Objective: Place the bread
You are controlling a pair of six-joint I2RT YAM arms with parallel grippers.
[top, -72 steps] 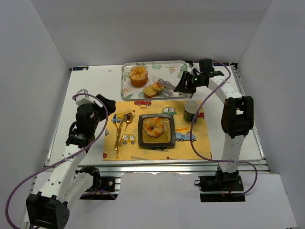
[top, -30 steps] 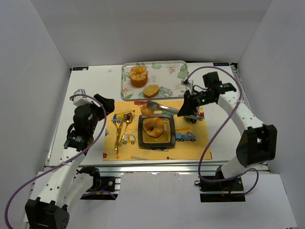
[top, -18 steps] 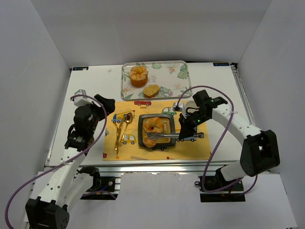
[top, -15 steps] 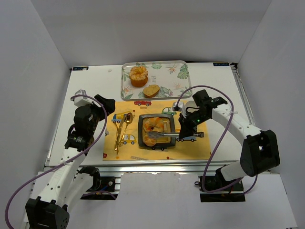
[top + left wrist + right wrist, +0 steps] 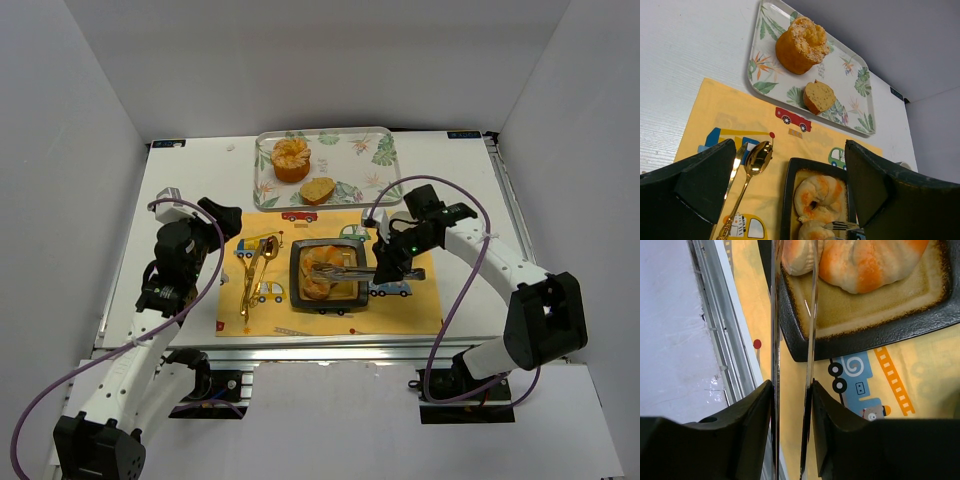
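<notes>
Two golden bread rolls (image 5: 318,275) lie side by side on the dark square plate (image 5: 296,272), in the middle of the yellow placemat. My right gripper (image 5: 385,268) is shut on the handles of metal tongs (image 5: 345,270). The tong arms (image 5: 812,315) stand apart over the plate, with no roll (image 5: 870,265) pinched between them. In the left wrist view a tong tip (image 5: 842,226) rests by the nearer roll (image 5: 815,231), below the other roll (image 5: 820,192). My left gripper (image 5: 790,145) hangs open left of the mat, holding nothing.
A leaf-print tray (image 5: 370,150) at the back holds a frilly orange cake (image 5: 291,158) and a tan slice (image 5: 318,189). A gold spoon and fork (image 5: 255,272) lie on the placemat (image 5: 400,305) left of the plate. White walls enclose the table.
My right arm brought a roll in the tongs from the tray to the plate. The tongs have spread and the roll now lies beside the first one. Left arm unmoved.
</notes>
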